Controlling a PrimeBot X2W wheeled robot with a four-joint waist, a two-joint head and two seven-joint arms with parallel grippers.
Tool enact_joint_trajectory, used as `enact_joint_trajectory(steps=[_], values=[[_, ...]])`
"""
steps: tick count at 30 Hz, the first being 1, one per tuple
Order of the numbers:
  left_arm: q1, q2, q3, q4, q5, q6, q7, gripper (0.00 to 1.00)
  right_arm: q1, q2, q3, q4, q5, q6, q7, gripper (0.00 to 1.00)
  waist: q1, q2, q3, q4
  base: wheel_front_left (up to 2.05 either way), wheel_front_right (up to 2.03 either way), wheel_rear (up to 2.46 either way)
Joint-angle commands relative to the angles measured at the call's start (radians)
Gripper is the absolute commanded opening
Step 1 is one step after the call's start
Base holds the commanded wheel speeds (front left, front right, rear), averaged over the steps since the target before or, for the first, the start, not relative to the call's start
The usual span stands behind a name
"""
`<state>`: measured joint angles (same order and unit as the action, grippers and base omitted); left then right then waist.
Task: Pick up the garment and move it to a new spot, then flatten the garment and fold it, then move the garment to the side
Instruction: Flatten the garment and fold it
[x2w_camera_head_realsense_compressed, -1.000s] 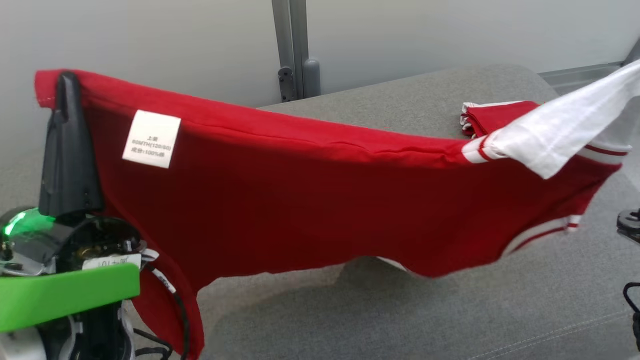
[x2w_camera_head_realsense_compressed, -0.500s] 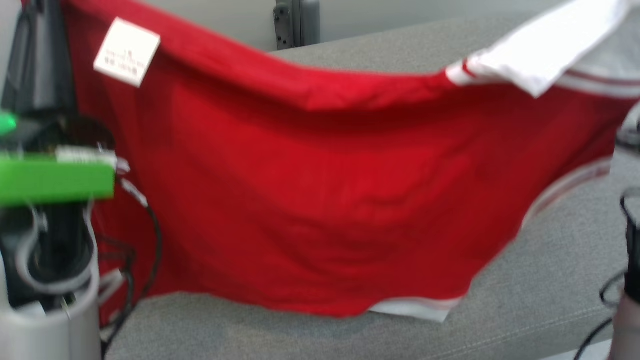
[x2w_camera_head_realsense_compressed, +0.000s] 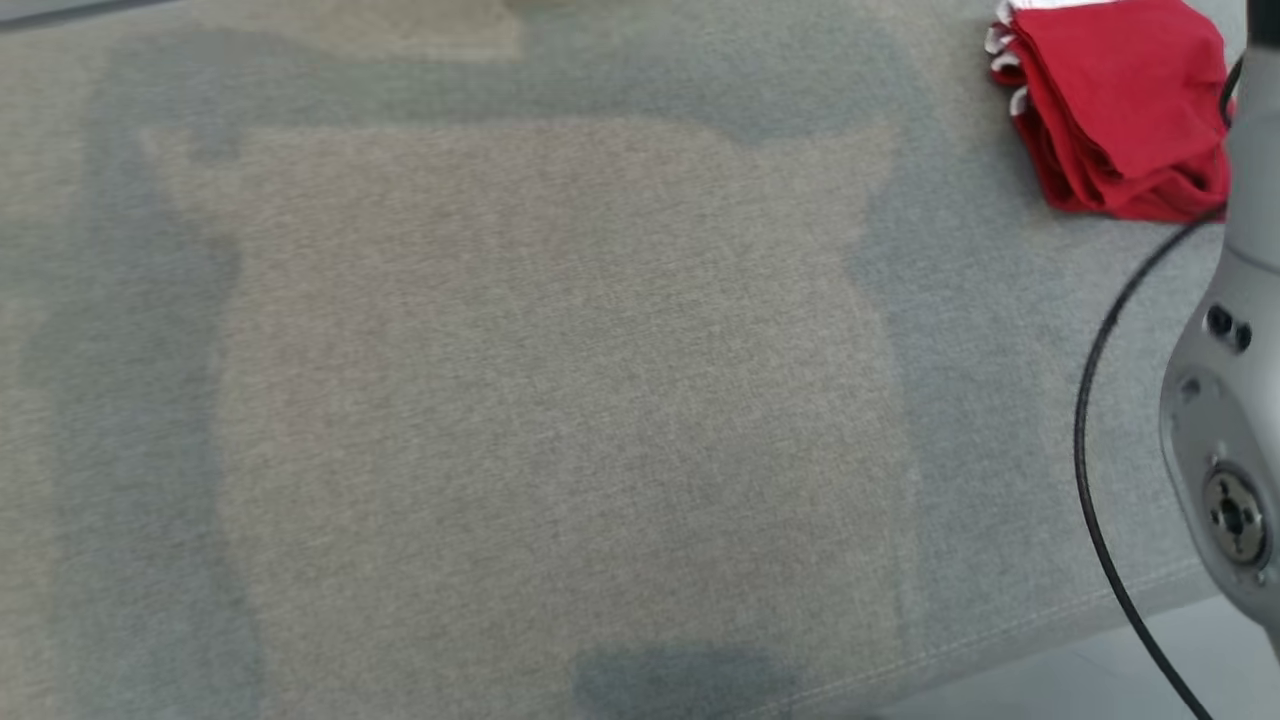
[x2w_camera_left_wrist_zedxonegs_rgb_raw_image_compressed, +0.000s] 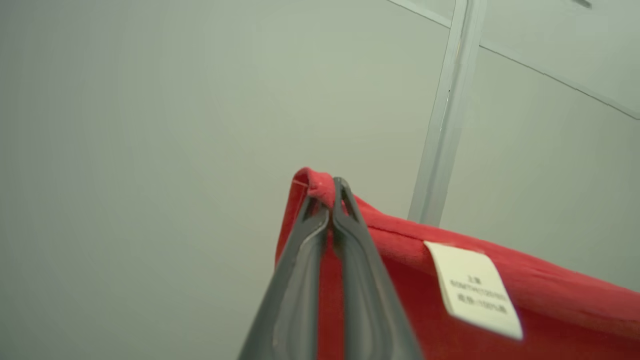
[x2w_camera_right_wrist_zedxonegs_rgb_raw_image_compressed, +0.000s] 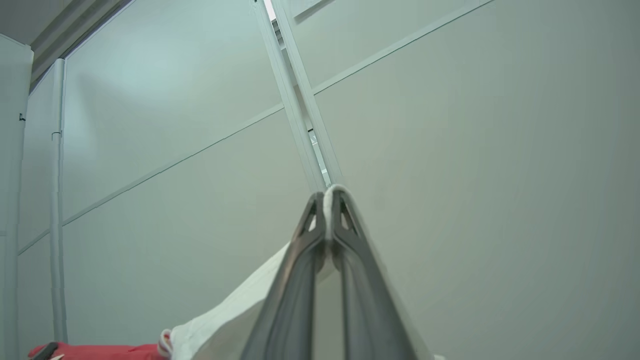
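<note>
Garment (x2w_camera_left_wrist_zedxonegs_rgb_raw_image_compressed: 400, 285) hung clamped between both hands: left hand (x2w_camera_left_wrist_zedxonegs_rgb_raw_image_compressed: 331, 200) pinching its red hem (x2w_camera_left_wrist_zedxonegs_rgb_raw_image_compressed: 316, 181), right hand (x2w_camera_right_wrist_zedxonegs_rgb_raw_image_compressed: 327, 202) pinching its white edge (x2w_camera_right_wrist_zedxonegs_rgb_raw_image_compressed: 240, 310), aloft above the cushion (x2w_camera_head_realsense_compressed: 550, 400). Judged risk was either thin pinch slipping under tension, letting one end fall crumpled onto the cushion.

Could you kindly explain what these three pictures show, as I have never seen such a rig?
This is a two-armed robot handling a garment. The head view looks down at a grey cushion; a folded red cloth lies at the far right, near the robot's pale arm. The other two pictures come from cameras on the wrists, looking along the fingers. The left gripper is shut on a corner of the red garment, near its white label. The right gripper is shut on the garment's white part, held up before a pale wall.
</note>
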<state>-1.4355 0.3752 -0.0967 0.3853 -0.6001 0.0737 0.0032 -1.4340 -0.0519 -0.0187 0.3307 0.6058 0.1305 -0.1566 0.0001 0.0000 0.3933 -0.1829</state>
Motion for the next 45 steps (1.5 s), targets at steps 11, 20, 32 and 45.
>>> enact_joint_trajectory(steps=[11,20,32,45], values=[[0.047,0.034,0.029,0.331,-0.020,-0.119,-0.194,0.00,0.172,0.000,0.310,0.113,0.213,0.000,-0.104,0.00,-0.0001,0.0000,0.254,-0.065,0.00,0.00,0.00],[0.134,0.006,0.050,0.393,-0.074,-0.183,-0.253,0.00,0.330,-0.026,0.360,0.043,0.283,0.000,-0.109,0.00,-0.0001,0.0000,0.274,-0.029,0.00,0.00,0.00],[0.311,0.022,0.064,0.200,-0.224,-0.205,-0.269,0.00,0.538,-0.112,0.355,-0.145,0.343,0.000,-0.109,0.00,-0.0001,0.0000,0.181,0.022,0.00,0.00,0.00],[0.889,-0.033,0.119,-0.132,-0.346,-0.205,-0.269,0.00,0.992,-0.187,0.327,-0.316,0.386,0.000,-0.110,0.00,-0.0001,0.0000,-0.030,0.094,0.00,0.00,0.00]])
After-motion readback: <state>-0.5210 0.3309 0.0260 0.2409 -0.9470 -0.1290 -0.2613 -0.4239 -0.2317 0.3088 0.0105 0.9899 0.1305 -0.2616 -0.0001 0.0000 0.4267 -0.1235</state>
